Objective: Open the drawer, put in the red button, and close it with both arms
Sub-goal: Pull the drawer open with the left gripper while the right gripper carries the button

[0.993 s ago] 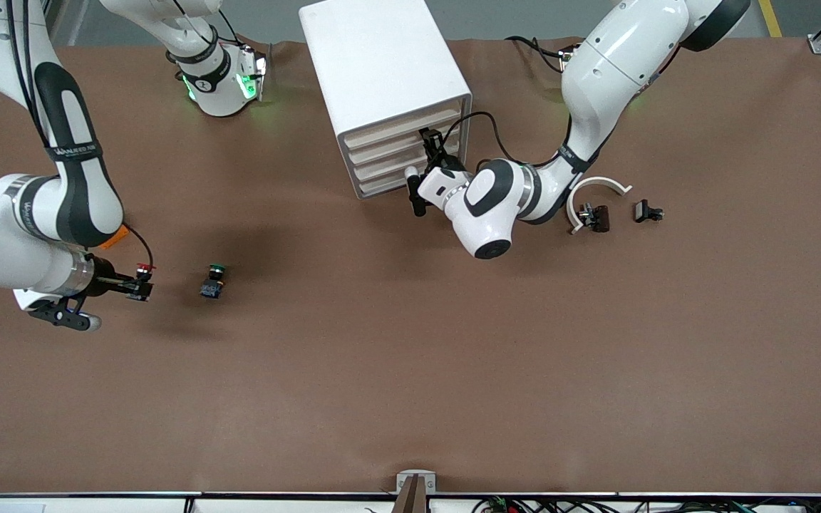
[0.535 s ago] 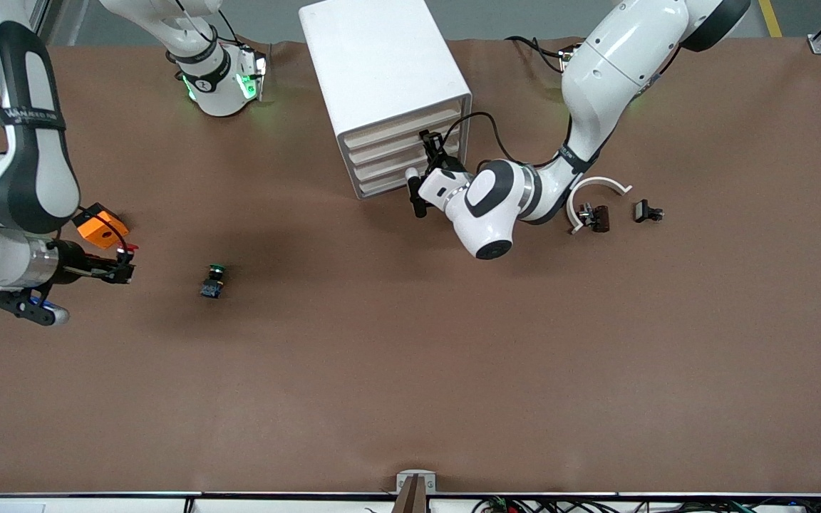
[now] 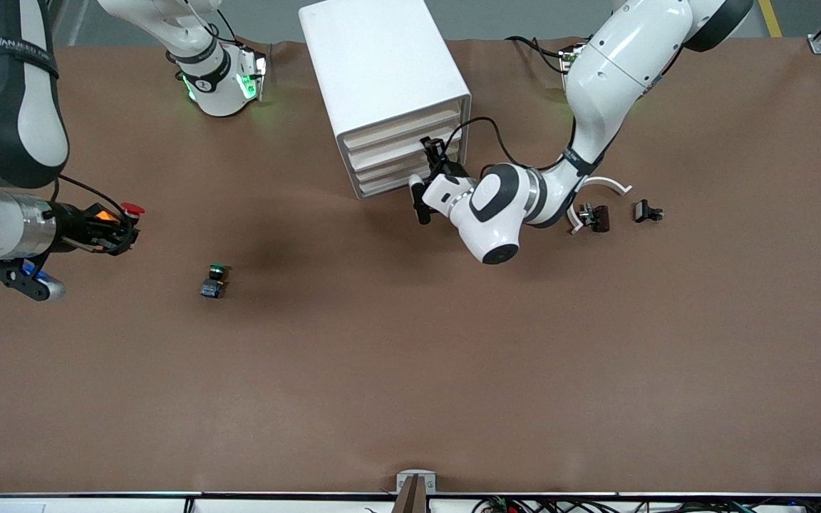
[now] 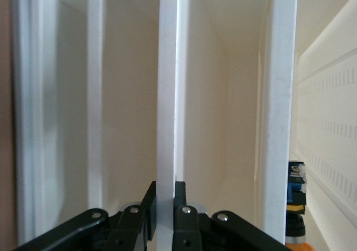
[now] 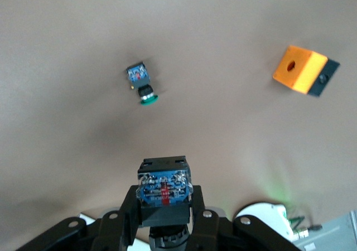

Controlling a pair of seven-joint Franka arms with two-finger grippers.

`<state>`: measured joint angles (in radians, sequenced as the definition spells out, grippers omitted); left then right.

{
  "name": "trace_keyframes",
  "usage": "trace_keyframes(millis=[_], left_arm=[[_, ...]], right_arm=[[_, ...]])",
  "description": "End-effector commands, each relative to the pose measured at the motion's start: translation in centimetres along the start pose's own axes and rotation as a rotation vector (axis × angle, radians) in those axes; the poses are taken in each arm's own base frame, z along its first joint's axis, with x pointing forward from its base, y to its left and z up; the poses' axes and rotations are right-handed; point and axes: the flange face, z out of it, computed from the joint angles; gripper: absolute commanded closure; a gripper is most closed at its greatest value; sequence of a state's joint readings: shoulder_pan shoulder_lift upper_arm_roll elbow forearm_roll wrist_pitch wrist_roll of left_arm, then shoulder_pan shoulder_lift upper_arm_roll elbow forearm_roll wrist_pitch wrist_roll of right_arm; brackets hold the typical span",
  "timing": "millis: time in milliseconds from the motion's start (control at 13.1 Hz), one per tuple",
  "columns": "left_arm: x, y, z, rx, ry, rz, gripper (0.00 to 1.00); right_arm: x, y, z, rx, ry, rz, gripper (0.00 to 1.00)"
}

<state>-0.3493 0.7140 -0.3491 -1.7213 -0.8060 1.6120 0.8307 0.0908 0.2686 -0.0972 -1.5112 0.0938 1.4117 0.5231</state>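
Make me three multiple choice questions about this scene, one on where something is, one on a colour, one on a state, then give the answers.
1. Where is the left hand?
A. at the cabinet's drawer fronts
B. over the green button
C. on the orange box

2. What colour is the cap of the button lying on the table?
A. red
B. green
C. yellow

3. What state is the right hand in?
A. open and empty
B. shut on the red button
C. shut on the orange box

Answers:
1 A, the left wrist view shows its fingers pinching a drawer's front edge.
2 B, both the front and right wrist views show a green cap.
3 B, the right wrist view shows the button's block clamped between the fingers, raised above the table.
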Motion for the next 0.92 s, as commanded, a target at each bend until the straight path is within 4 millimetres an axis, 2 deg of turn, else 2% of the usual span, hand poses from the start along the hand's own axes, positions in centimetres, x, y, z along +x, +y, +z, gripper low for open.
trace_keyframes(millis=[0, 76, 153, 382, 535, 687, 840], left_arm=[[0.6, -0.1, -3.0, 0.039, 0.057, 0.017, 0.94], [0.2, -0.5, -3.8, 0.053, 0.065, 0.011, 0.94], [0.1, -0.7, -4.6, 0.061, 0.074, 0.01, 0.94], [-0.3, -1.1, -7.4, 0.093, 0.114, 0.007, 0.94], [-0.8, -1.5, -8.7, 0.103, 0.133, 0.001, 0.93], [-1.0, -1.5, -10.2, 0.115, 0.156, 0.005, 0.93], [-1.2, -1.8, -11.7, 0.126, 0.18, 0.004, 0.93]], right_arm=[[-2.3, -1.0, -2.4, -0.026, -0.003, 0.061, 1.0], [-3.0, -1.4, -2.9, -0.038, -0.009, 0.087, 1.0], [-4.4, -2.6, -3.5, -0.049, -0.009, 0.116, 1.0], [-9.1, -7.2, -4.7, -0.067, 0.017, 0.183, 1.0], [-12.5, -10.8, -4.2, -0.086, 0.039, 0.223, 1.0], [-16.7, -14.6, -3.3, -0.105, 0.065, 0.259, 1.0], [-20.4, -17.5, -2.4, -0.098, 0.073, 0.32, 1.0]])
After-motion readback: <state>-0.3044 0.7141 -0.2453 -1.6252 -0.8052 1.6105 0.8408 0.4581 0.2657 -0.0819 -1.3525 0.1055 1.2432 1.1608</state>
